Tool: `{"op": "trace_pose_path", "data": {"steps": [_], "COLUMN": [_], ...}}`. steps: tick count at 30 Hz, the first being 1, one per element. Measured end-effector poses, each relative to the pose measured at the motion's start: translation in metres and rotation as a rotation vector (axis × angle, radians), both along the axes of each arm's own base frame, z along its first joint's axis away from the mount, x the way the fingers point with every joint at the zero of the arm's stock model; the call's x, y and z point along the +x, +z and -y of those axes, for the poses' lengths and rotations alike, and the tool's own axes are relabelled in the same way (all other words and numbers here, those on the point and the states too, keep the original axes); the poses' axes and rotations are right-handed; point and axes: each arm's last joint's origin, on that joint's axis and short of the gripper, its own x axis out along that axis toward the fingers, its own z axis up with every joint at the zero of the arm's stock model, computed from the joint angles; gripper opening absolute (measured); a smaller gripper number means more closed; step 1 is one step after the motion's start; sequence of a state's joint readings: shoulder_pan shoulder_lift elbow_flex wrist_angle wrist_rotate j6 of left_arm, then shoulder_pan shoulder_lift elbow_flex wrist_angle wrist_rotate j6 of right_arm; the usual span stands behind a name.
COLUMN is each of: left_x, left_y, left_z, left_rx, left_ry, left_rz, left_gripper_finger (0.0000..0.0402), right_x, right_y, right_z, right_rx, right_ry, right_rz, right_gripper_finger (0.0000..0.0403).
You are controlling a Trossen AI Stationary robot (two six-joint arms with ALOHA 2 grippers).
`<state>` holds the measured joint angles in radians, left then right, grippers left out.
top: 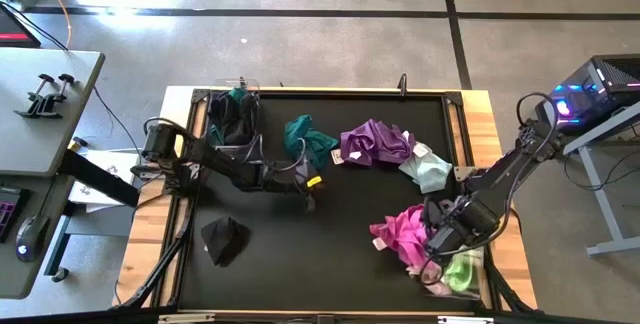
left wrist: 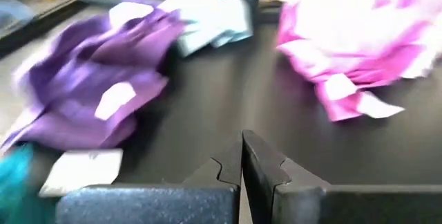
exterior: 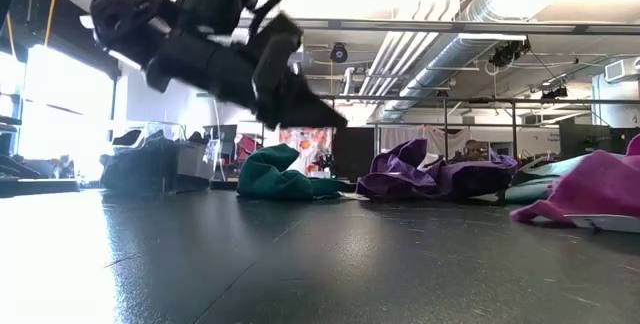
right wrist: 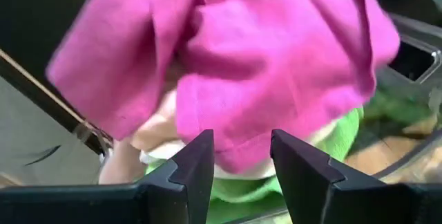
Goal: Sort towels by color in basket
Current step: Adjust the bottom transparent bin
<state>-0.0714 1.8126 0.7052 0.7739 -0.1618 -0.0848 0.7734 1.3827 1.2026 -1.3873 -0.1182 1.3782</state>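
The magenta towel (top: 398,232) lies crumpled near the mat's (top: 340,254) right edge – no clear long axis. The right gripper (top: 432,261) hangs over it, fingers spread, holding nothing. The left gripper (top: 311,200), fingers pressed together, reaches mid-mat beside the teal towel (top: 306,138).

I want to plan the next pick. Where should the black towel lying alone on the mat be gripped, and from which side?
Grip the black towel at its raised, bunched middle, coming straight down from above. It lies as a crumpled heap, apart from the other cloths, with bare mat all around, so nothing blocks a vertical approach. The left hand, shut and empty, is probably the nearer one.
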Motion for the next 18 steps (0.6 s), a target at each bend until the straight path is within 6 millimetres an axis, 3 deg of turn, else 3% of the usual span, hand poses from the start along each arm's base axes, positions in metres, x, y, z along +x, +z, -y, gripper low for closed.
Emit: {"op": "trace_pose_path", "data": {"steps": [6, 11, 15, 18], "left_x": [0.034, 0.076, 0.120, 0.153], "left_y": [0.028, 0.037, 0.034, 0.032], "left_z": [0.017, 0.019, 0.023, 0.026], "left_rx": [0.075, 0.153, 0.224, 0.279], "left_ry": [-0.220, -0.341, -0.422, -0.466], "left_rz": [-0.018, -0.038, -0.108, -0.162], "left_gripper_finger": [0.0000, 0.0000, 0.0000, 0.0000], "right_x": [0.006, 0.008, 0.001, -0.005], "right_y": [0.009, 0.040, 0.061, 0.066], "right_z": [0.001, 0.001, 0.003, 0.003], "right_rx": [-0.040, -0.034, 0.034, 0.092], "right_ry": [0.051, 0.024, -0.139, -0.242], "right_rz": [0.103, 0.189, 0.085, -0.034], "right_gripper_finger": [0.0142, 0.0142, 0.0142, 0.0142]}}
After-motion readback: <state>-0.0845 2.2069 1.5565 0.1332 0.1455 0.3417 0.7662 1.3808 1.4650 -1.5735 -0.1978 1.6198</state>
